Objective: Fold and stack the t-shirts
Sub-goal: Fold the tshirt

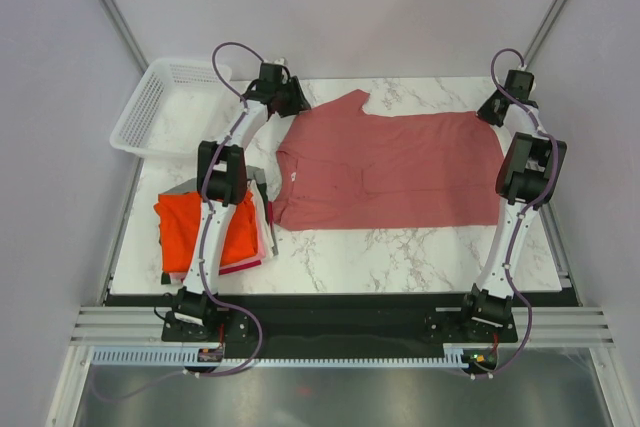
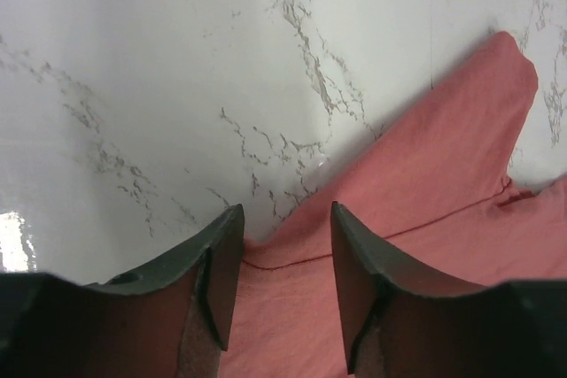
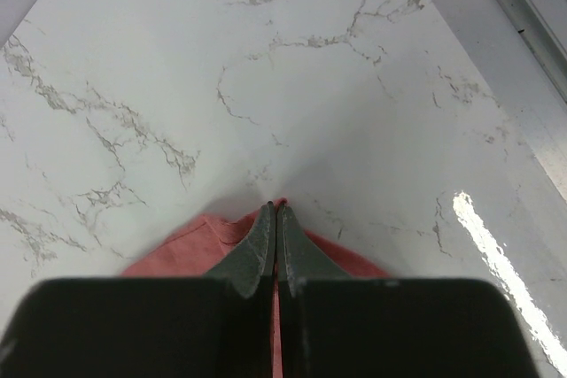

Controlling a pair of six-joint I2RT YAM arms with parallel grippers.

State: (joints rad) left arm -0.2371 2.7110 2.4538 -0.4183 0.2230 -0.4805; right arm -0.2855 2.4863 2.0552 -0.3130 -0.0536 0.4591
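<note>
**A:** We're looking down at the pinkish-red t-shirt (image 1: 390,172), spread flat across the middle of the bench (image 1: 400,247). Its collar points to the left of the frame and its hem to the right.

**B:** And we've got an arm at each far corner. The right gripper (image 3: 275,210) sits at the upper right of the overhead view. Its jaws are pressed together, and the cloth rises to a little peak right at the tips. We read that as a pinch on the hem corner.

**A:** Agreed. The left gripper (image 2: 283,219) is at the upper left, by the shoulder. Its jaws stand apart astride the cloth edge, and from the wrist view nothing is caught between them yet.

**B:** So why this arrangement? We'd say holding both far corners lets the far edge lift evenly, so the shirt folds towards the near side without skewing.

**A:** That makes the shoulder grip the step in hand. If one side lifted alone, we'd expect the soft fabric to drag and wrinkle.

**B:** The folded stack (image 1: 205,227) waits at the left edge with bright orange-red on top, partly hidden under the left arm. It's just beside the collar, so a finished fold has only a short way to go.

**A:** The white mesh basket (image 1: 150,107) is parked in the upper left corner, well away from the shirt.
</note>
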